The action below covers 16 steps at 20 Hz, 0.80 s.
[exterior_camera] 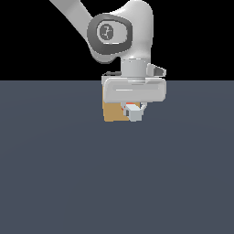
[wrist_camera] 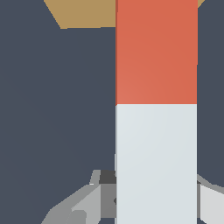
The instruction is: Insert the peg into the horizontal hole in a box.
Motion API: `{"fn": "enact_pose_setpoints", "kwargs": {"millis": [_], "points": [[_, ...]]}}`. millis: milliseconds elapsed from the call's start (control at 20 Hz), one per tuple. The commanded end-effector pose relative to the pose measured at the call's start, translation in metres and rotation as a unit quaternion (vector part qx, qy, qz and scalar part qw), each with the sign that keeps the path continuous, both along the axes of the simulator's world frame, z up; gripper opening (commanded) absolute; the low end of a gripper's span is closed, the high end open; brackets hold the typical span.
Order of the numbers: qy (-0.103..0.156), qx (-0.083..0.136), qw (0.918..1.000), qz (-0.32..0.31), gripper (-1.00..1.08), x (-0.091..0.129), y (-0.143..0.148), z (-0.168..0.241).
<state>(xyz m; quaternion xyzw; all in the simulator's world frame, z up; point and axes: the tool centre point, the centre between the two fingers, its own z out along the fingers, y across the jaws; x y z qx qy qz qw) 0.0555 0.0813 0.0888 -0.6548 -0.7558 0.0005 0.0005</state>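
Note:
My gripper (exterior_camera: 133, 110) is shut on the peg (wrist_camera: 156, 100), a square bar with a red-orange part and a white end. In the exterior view only the peg's white end (exterior_camera: 135, 114) and a sliver of red show below the hand. The peg is held level and points at the tan box (exterior_camera: 112, 112), which stands right behind the hand. In the wrist view the red end reaches the box (wrist_camera: 83, 13). The horizontal hole is hidden by the peg and the hand.
The dark grey floor (exterior_camera: 114, 183) spreads around the box. The arm's white wrist (exterior_camera: 132, 41) rises above the hand.

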Motion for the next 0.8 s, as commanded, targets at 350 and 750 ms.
{"fn": "enact_pose_setpoints", "kwargs": {"millis": [350,750], "points": [[-0.001,0.0,0.9999,0.013,-1.0,0.0047,0.021,0.0052],[-0.002,0.0,0.9999,0.014,-1.0,0.0055,0.0206,0.0065]]}}
